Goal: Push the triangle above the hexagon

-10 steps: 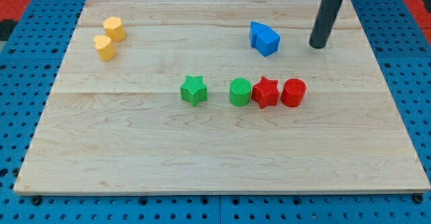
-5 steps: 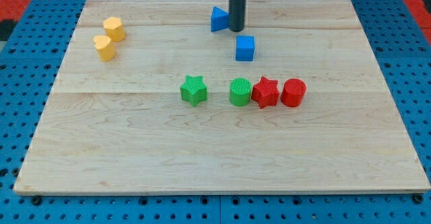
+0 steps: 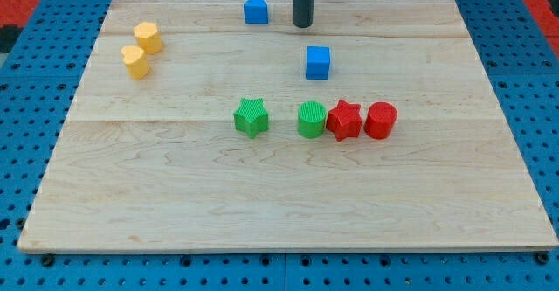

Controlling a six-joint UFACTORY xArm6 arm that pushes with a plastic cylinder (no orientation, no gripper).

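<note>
Blue triangle point(image 3: 255, 10) sits just left of my tip point(image 3: 302, 24), apart, near the table point(image 3: 279, 195) top edge; no hand shows, its state untellable.

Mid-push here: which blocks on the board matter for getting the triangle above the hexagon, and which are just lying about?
In the job:
- blue triangle, near the view's top edge
- yellow hexagon, far to its left
- my tip, just right of the triangle, apart from it

Lying about:
- blue cube
- yellow heart
- green star
- green cylinder
- red star
- red cylinder
</note>
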